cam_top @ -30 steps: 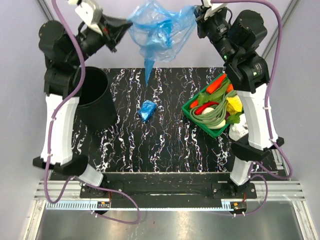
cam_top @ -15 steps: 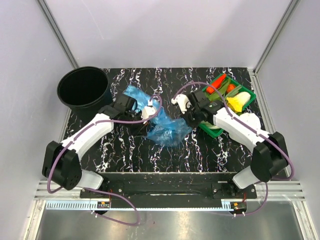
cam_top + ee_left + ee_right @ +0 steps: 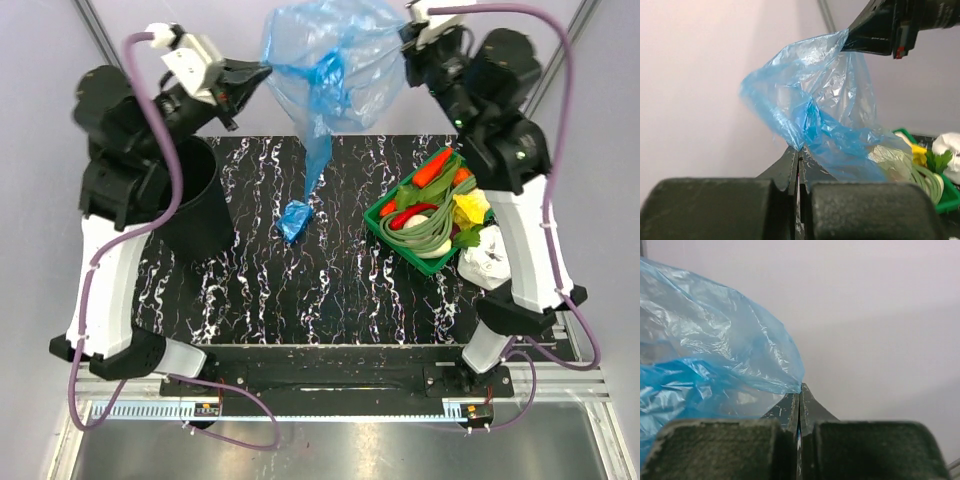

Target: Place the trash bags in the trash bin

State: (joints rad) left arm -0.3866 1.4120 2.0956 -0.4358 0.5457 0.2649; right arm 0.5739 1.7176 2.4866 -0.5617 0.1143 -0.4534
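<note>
A translucent blue trash bag (image 3: 335, 65) hangs stretched high above the back of the mat. My left gripper (image 3: 264, 68) is shut on its left edge and my right gripper (image 3: 406, 42) is shut on its right edge. Its tail dangles toward a second trash bag, a small blue wad (image 3: 296, 220) lying on the mat. The black trash bin (image 3: 200, 210) stands at the left, partly hidden behind my left arm. In the left wrist view the bag (image 3: 815, 115) rises from my left gripper (image 3: 799, 149). In the right wrist view the bag (image 3: 705, 350) spreads left of my right gripper (image 3: 800, 386).
A green tray (image 3: 385, 222) of vegetables sits on the right of the black marbled mat (image 3: 330, 290), also seen as the tray (image 3: 940, 192) in the left wrist view. A white plastic lump (image 3: 490, 262) lies beside my right arm. Pale walls close in the back and sides.
The bag is stretched about as wide and high as a second ago, with my left gripper a little nearer the front. The half-second-old frame shows both arms low over the mat with the bag.
</note>
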